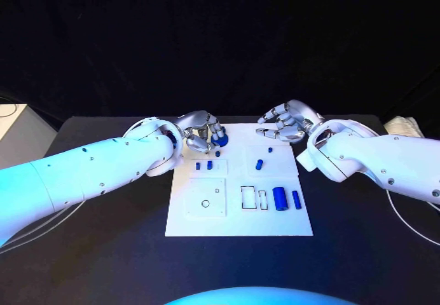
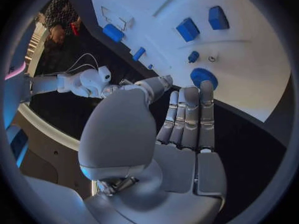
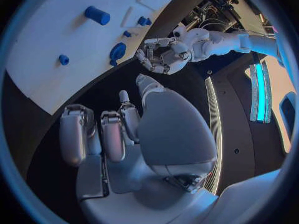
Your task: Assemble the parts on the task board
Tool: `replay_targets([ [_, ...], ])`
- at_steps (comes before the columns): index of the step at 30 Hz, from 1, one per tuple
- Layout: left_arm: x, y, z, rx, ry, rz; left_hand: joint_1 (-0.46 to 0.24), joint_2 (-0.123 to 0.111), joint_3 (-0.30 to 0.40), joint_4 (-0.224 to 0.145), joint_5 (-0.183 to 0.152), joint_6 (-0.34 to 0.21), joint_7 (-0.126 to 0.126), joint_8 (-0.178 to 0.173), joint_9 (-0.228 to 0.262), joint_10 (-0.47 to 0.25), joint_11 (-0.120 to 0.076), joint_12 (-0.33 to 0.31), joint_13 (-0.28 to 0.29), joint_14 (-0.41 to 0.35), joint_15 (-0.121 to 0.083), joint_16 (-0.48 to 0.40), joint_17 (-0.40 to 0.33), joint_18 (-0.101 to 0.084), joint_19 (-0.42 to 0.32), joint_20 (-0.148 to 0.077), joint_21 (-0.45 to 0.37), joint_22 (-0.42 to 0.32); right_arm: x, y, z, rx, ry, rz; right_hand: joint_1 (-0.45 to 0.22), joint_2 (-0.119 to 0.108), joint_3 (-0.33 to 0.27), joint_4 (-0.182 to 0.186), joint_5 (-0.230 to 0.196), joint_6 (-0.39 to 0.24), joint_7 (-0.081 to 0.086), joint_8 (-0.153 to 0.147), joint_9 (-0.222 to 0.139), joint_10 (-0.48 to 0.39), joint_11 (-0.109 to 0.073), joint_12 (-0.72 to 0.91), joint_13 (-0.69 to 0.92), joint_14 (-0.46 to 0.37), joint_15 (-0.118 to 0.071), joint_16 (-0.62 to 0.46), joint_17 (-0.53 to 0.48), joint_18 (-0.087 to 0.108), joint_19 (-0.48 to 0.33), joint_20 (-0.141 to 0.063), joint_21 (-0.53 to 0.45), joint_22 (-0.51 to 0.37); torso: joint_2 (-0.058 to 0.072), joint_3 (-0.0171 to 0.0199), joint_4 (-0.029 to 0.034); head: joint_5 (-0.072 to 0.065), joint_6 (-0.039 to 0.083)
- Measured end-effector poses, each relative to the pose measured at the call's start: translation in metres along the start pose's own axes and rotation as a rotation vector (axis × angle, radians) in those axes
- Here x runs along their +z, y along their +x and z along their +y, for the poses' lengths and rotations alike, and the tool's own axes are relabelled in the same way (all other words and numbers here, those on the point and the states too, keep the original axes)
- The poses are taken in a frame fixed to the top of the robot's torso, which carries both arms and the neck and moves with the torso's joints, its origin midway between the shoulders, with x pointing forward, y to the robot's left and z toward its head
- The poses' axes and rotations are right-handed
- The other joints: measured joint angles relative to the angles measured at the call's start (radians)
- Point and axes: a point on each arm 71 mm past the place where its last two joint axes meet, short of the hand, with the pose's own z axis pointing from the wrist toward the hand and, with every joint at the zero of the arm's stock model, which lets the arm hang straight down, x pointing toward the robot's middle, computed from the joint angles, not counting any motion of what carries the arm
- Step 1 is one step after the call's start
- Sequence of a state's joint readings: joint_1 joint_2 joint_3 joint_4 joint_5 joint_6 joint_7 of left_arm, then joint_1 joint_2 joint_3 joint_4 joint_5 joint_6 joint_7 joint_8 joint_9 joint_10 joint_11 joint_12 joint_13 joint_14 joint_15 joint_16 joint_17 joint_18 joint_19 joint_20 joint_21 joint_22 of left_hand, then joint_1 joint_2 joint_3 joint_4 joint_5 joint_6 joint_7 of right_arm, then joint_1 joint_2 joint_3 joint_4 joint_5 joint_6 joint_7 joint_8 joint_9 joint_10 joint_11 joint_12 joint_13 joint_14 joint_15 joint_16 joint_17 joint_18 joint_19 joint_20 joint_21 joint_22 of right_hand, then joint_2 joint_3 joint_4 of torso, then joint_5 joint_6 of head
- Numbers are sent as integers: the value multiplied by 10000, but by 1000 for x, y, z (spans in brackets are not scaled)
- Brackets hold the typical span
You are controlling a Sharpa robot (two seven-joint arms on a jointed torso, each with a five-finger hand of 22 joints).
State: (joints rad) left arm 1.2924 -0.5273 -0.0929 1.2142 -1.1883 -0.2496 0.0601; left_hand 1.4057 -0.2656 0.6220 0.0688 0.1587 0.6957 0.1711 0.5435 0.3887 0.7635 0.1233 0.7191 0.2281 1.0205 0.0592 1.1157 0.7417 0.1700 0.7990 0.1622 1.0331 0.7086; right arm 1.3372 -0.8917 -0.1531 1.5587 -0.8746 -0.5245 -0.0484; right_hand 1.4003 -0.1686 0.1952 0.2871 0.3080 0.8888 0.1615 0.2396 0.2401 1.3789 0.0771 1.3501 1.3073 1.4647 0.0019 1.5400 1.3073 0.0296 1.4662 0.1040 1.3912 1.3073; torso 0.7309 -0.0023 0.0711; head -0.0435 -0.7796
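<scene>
A: Where was the board point(image 1: 238, 219)?
B: It lay in the middle of the black surface point(image 1: 110, 254), long side running away from the robot. Both hands were at its far end.

A: What was the left hand point(image 1: 201, 132) doing?
B: It hung over the board's far left corner with its fingers open near a round blue part point(image 1: 219, 138). The left wrist view showed that disc point(image 2: 203, 77) just past the fingertips point(image 2: 206, 88), against the board. Whether it was truly pinched or only touched, I could not tell for certain, but it did not look held.

A: And the right hand point(image 1: 286, 122)?
B: It was at the board's far right corner, just off the edge, fingers bent inward with nothing in them. The right wrist view showed the fingers point(image 3: 113, 134) curled over dark surface beside the board.

A: Where were the other parts?
B: Two small blue pegs point(image 1: 203, 165) stood on the board's left side, near the left hand. A short piece point(image 1: 261, 165) lay right of centre, with a tiny one point(image 1: 269, 150) beyond it. Two cylinders point(image 1: 280, 199) lay side by side near the board's right edge, beside the outlined slots point(image 1: 248, 197).
</scene>
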Motion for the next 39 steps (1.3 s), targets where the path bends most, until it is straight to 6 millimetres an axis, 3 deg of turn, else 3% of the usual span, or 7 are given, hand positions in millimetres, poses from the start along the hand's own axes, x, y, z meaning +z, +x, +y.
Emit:
replay_targets([
  [5,4,3,-1,756,136,81,-195,-195,-128,-38,0,111,-110,-139,-195,0,0,-202,-199,52,52,223,-75,-1,0,0,0,4,0,0,0,2,-13,-2,0,0,0,0,0,0,0,0,0,0,0,0,0,0,0,0,0,0,0,0,0,8,2,1,2,-5,-9],
  [14,11,10,-4,1551,201,605,-300,-191,-386,30,0,321,-141,-253,-364,36,36,-258,-345,374,51,743,268,-2,73,74,-1,4,0,0,1,9,-37,2,0,0,0,0,0,0,0,0,1,1,0,0,0,0,0,0,0,0,0,0,-37,7,1,3,5,-20,-42],
  [27,16,21,-1,2045,-56,1384,-339,-152,-470,56,0,607,-140,-371,-520,255,32,-258,-424,679,35,1239,606,-1,166,53,41,33,0,1,1,13,-62,-2,0,0,28,-28,0,0,0,0,1,1,0,0,0,0,0,-60,8,0,0,0,-37,5,-12,-11,16,-71,-70],
  [39,20,27,0,2155,-166,1508,-155,32,-254,-98,1,839,-158,-485,-651,428,0,-258,-507,821,-36,1551,759,-1,214,5,193,142,0,1,2,19,-83,1,0,0,28,-28,0,0,0,0,1,2,0,0,0,0,0,-60,6,0,0,0,-37,3,-15,-6,12,-93,-58],
])
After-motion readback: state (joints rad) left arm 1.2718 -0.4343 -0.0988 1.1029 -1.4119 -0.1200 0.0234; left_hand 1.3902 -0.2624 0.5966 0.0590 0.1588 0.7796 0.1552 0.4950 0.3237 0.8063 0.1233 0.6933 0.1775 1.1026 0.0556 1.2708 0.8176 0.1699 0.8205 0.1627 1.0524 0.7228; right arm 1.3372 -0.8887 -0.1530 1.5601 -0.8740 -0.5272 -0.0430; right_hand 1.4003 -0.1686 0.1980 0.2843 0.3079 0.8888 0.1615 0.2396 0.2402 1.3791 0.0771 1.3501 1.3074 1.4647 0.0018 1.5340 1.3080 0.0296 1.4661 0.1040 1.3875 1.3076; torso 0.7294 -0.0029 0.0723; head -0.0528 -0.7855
